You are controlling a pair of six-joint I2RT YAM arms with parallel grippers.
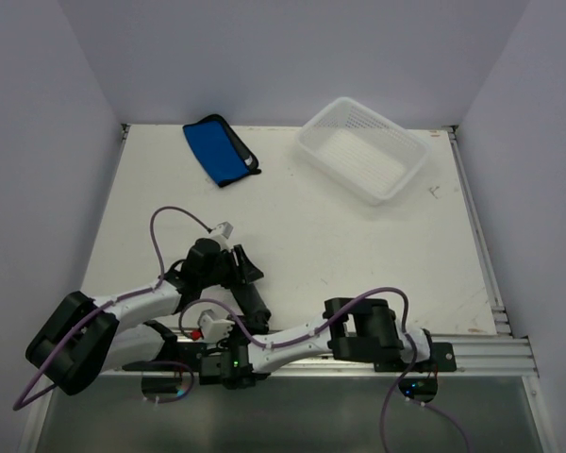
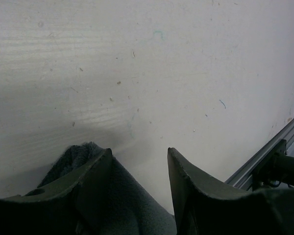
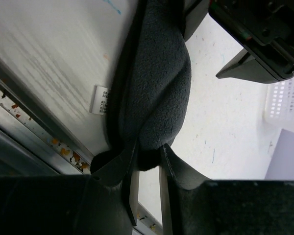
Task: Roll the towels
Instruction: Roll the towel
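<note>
White worktop (image 1: 358,255) bears the blue towel (image 1: 217,149) flat near its far left corner, while at the near edge the right gripper (image 3: 149,149) pinches the dark towel (image 3: 159,83), left gripper (image 2: 138,152) open alongside: neither looks rolled yet.
</note>
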